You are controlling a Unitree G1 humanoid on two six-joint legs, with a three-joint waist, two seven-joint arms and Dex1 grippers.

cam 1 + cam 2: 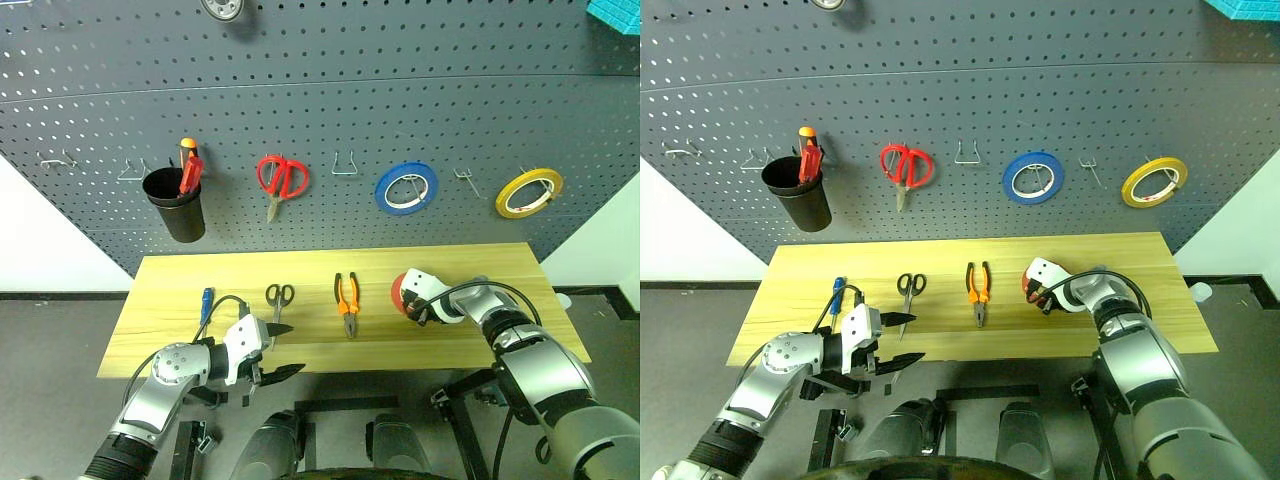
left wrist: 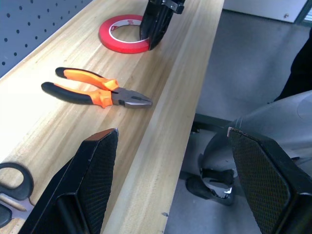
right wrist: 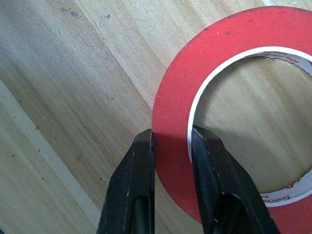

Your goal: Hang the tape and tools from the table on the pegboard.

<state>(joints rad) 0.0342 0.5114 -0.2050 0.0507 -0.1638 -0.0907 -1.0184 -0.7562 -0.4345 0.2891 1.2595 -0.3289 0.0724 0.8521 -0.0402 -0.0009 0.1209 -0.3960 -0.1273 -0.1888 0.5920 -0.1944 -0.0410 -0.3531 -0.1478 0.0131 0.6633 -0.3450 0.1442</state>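
Red tape (image 3: 229, 97) flat on table (image 1: 450, 262), rim in right pincer (image 3: 171, 139).

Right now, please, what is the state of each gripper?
Left gripper: open, holding nothing, near the table's front edge.
Right gripper: shut on the red tape, one finger inside the ring, one outside.

Table (image 1: 470, 262), along its length from left to right: screwdriver (image 1: 206, 301), scissors (image 1: 279, 300), pliers (image 1: 347, 299), tape (image 1: 400, 293), each well apart. Right pincer (image 3: 171, 141) astride the tape's band, one finger inside the ring, one outside.

Pegboard (image 1: 330, 90) behind the table, left to right: cup (image 1: 176, 205) holding a tool (image 1: 189, 171), hanging scissors (image 1: 281, 181), empty hook (image 1: 346, 165), tape ring (image 1: 405, 188), second tape ring (image 1: 528, 192).
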